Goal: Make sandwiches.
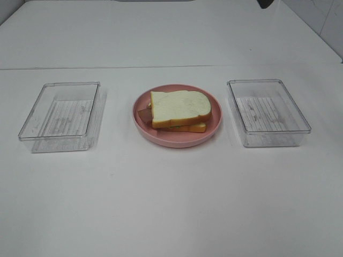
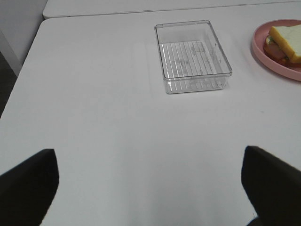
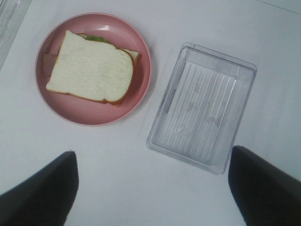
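Observation:
A sandwich (image 1: pixel 179 110) lies on the round pink plate (image 1: pixel 215 126) at the table's middle. Its top is a white bread slice with orange-brown crust; a second slice and a brown bacon strip (image 1: pixel 143 114) show under it. In the right wrist view the sandwich (image 3: pixel 91 68) shows a bit of green lettuce (image 3: pixel 98 38) at its far edge. It also shows in the left wrist view (image 2: pixel 286 41). My left gripper (image 2: pixel 150 188) is open and empty over bare table, well short of the left tray. My right gripper (image 3: pixel 153 188) is open and empty, high above the table.
A clear plastic tray (image 1: pixel 60 116) stands left of the plate and another clear tray (image 1: pixel 268 112) stands right of it; both hold nothing. They also show in the left wrist view (image 2: pixel 192 55) and the right wrist view (image 3: pixel 202 107). A seam crosses the table behind them.

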`<state>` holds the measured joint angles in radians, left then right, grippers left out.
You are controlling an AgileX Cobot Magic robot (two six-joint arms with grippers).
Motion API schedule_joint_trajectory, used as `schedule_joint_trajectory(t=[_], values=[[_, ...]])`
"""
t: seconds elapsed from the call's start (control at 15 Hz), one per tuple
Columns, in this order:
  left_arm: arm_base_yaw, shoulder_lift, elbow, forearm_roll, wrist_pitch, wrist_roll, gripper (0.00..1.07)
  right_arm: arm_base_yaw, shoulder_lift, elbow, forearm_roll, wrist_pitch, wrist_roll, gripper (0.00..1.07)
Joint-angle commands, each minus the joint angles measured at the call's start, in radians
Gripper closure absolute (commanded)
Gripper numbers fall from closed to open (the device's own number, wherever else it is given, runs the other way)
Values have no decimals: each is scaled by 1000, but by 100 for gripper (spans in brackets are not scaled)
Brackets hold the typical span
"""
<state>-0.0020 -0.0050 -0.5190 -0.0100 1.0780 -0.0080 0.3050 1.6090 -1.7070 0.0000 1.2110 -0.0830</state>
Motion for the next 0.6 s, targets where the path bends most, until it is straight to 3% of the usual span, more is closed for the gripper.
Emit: schedule_joint_trajectory(t=[0.07, 0.27, 0.47, 0.6], values=[[4, -6, 2, -7, -4, -1, 9, 1, -89, 107, 0, 118, 12, 23], [4, -6, 2, -7, -4, -1, 9, 1, -260, 351, -22, 86, 54, 23], [4, -6, 2, -7, -4, -1, 9, 0, -375, 528, -51, 75, 71, 23], [4, -6, 2, -7, -4, -1, 9, 0, -518, 752, -54, -7, 89, 23]])
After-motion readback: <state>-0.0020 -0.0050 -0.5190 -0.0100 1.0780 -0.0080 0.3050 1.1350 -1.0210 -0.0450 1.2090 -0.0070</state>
